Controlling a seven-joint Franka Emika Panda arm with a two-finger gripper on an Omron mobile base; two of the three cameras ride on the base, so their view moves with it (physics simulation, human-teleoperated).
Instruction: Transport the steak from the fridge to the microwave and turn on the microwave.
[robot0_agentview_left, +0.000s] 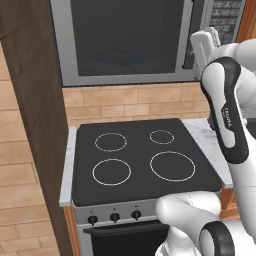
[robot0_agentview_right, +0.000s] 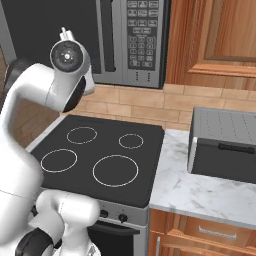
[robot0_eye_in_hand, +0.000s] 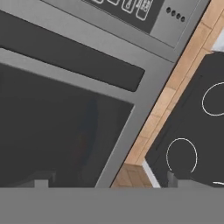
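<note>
The microwave (robot0_agentview_left: 125, 40) hangs over the stove with its dark glass door shut. Its dark vertical handle (robot0_agentview_right: 106, 35) and button keypad (robot0_agentview_right: 142, 35) lie at the door's right side. My gripper (robot0_eye_in_hand: 107, 181) is raised close in front of the door, near the handle (robot0_eye_in_hand: 65, 54). It is open, with the two fingertips (robot0_eye_in_hand: 41, 181) wide apart and nothing between them. In the left base view my white hand (robot0_agentview_left: 205, 45) covers part of the handle beside the keypad (robot0_agentview_left: 225, 15). The steak is hidden from these views and the fridge is out of view.
The black four-ring stove (robot0_agentview_left: 140, 155) lies below the microwave, with knobs (robot0_agentview_left: 114, 217) along its front. A dark wooden panel (robot0_agentview_left: 30, 100) stands at its left. To the right, a grey box appliance (robot0_agentview_right: 225, 145) sits on the marble counter (robot0_agentview_right: 190, 195) under wooden cabinets (robot0_agentview_right: 215, 40).
</note>
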